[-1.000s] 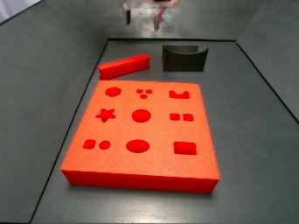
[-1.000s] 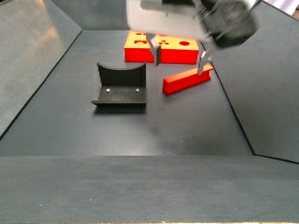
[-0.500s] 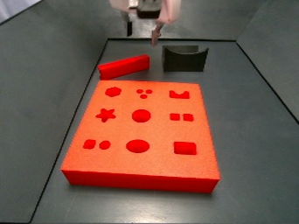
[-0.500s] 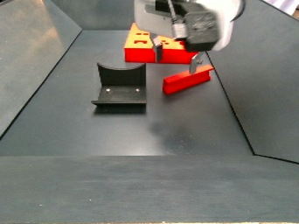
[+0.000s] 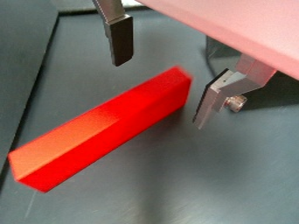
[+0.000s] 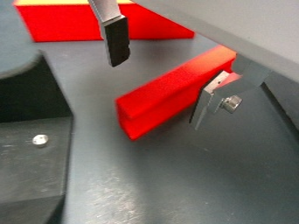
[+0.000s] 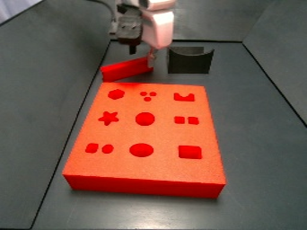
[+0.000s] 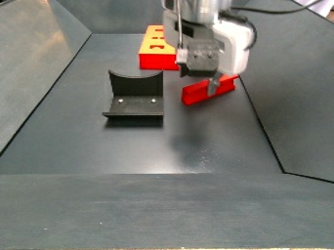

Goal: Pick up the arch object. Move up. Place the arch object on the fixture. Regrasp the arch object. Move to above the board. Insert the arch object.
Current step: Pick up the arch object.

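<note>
Arm lowered, white two-finger gripper (image 5: 163,74) spread wide.
Its flat silver fingers (image 6: 114,35) with dark pads point downward in both wrist views, gripping nothing.

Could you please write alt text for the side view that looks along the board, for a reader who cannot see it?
The gripper hangs with open jaws over the arch object, lying on the floor behind the board. The dark fixture stands beside it.
</note>
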